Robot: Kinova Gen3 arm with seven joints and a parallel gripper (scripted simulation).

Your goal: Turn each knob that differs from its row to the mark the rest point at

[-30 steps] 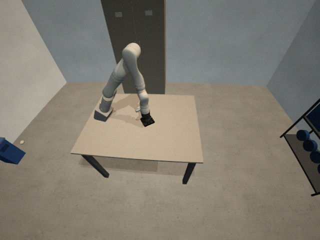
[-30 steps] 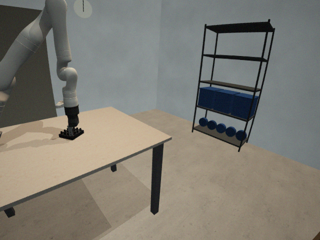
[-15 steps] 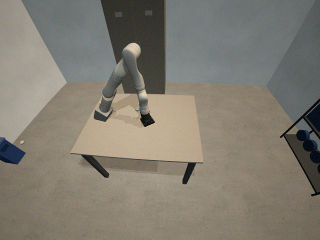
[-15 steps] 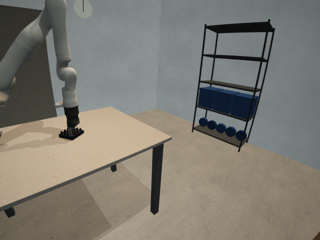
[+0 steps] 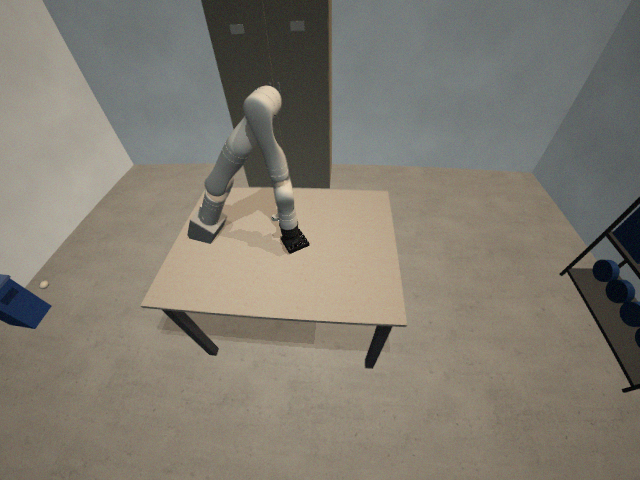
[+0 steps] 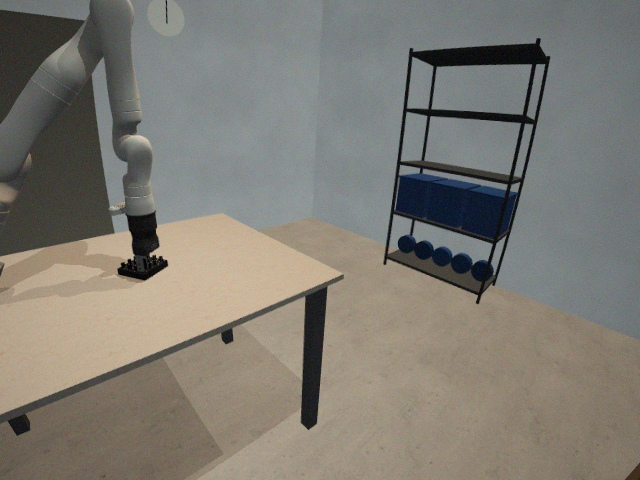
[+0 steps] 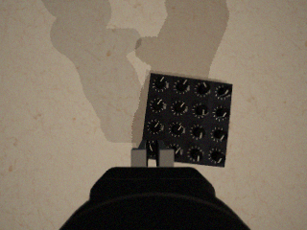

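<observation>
Pale blue walls, a stone-coloured floor and a dark shelf rack [image 6: 402, 131] with blue boxes [image 6: 448, 201] stood around my table, and my own shadow lay across the tan tabletop [image 5: 351, 279] [image 6: 217, 279] [image 7: 34, 153]. The knob box [image 5: 298, 245] [image 6: 145, 273] [image 7: 187, 120] stood on it under my wrist. My gripper [image 5: 293, 235] [image 6: 142, 258] [image 7: 152, 149] was closed to a narrow gap, with its fingers either side of the corner knob [image 7: 152, 148]; I judged that I had hold of it, in the middle of a turn. The names seemed to be printed toward the right of the wrist view, so I took this for A1.

Its line stood near upright there, while the other three along that edge leaned up and to the right, so this correction looked unfinished. The second row seemed to agree within itself. In the third, the far knob [image 7: 202, 87] pointed upward against three pointing down, so it probably remained to be turned. The far knob of the last row [image 7: 223, 91] I could not read surely. I judged the job well short of done.
</observation>
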